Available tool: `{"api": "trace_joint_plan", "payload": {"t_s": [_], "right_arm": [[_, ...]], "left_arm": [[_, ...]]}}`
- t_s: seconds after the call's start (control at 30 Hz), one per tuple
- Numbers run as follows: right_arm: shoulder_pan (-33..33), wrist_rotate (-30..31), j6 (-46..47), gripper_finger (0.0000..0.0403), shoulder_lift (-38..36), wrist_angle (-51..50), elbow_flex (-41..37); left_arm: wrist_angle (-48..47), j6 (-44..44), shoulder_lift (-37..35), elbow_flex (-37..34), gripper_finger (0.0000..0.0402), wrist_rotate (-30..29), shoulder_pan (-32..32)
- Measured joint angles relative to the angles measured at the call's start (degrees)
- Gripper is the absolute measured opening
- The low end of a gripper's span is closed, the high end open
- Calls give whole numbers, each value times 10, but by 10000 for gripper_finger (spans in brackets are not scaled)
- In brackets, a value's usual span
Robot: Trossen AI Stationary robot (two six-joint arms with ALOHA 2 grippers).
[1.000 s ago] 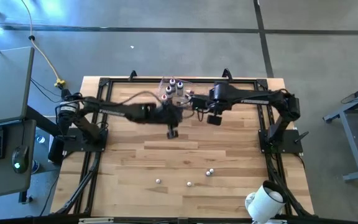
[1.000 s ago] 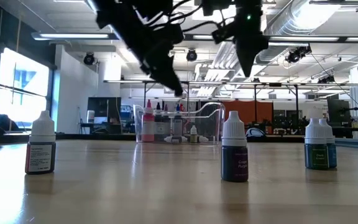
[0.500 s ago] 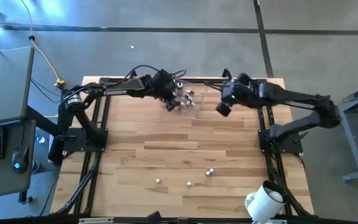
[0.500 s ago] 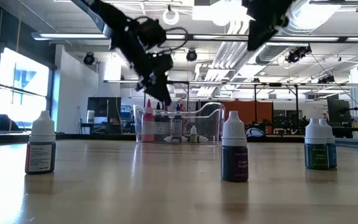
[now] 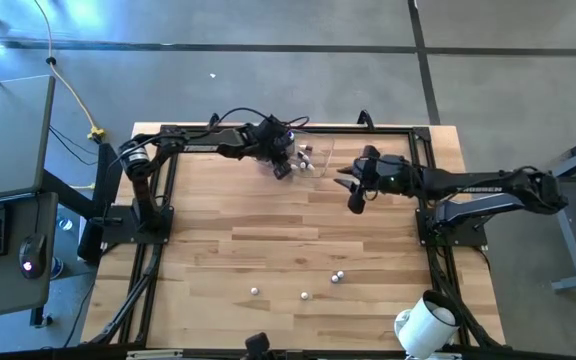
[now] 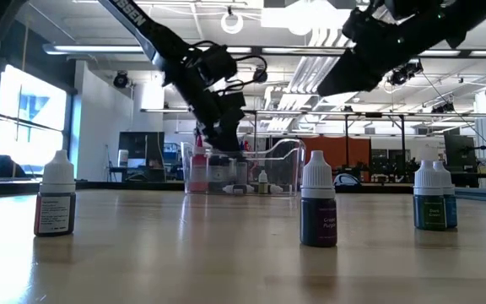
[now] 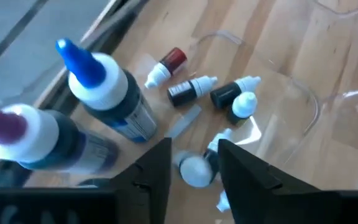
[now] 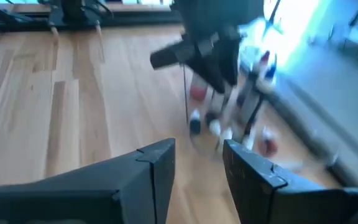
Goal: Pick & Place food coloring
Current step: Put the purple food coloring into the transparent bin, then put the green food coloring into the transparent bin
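Observation:
Four tiny white-capped food coloring bottles stand upright on the near half of the table; in the low view they are a dark one, a purple one, a green one and a blue one behind the green. Several more lie on the floor of the clear tub at the far edge, beside taller bottles. My left gripper is open and points down into the tub. One small bottle shows in the gap between its fingers, with space on both sides. My right gripper is open, empty, and right of the tub.
A big white cylinder lies at the near right corner. Black frame rails run along both sides of the table, and both arm bases stand on them. Bare wood lies between the tub and the four standing bottles.
My left gripper has moved from above the table's middle toward the far edge, then down into the clear tub. My right arm has swung out toward the right edge and stretched low, while its gripper has stayed just right of the tub. The four near bottles have not moved.

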Motion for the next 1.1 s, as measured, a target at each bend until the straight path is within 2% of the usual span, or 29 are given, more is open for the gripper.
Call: {"api": "trace_joint_plan", "payload": {"t_s": [0.13, 0.23, 0.4, 0.53, 0.63, 0.8, 0.97, 1.1], "right_arm": [[0, -5, -62, 129, 1, 80, -26], [0, -65, -62, 129, 1, 82, -29], [10, -181, -77, 129, 15, 84, -29], [43, -185, -78, 129, 66, 127, -28], [68, -210, -68, 129, 118, 137, -12], [128, -256, -58, 129, 176, 106, 32], [201, -254, -40, 129, 190, 15, 50], [257, -238, -16, 129, 194, 14, 50]], "left_arm": [[-1, 0, 0, 24, 156, 0, 0], [-43, -1, 0, 59, 160, 39, 0], [-207, -2, -2, 173, 160, 164, 0], [-335, -8, -3, 268, 161, 218, 0], [-411, -12, -4, 313, 161, 225, -5], [-485, -25, -37, 329, 161, 150, -49], [-545, -60, -90, 329, 161, -21, -132], [-586, -97, -138, 329, 161, -123, -204]]}}
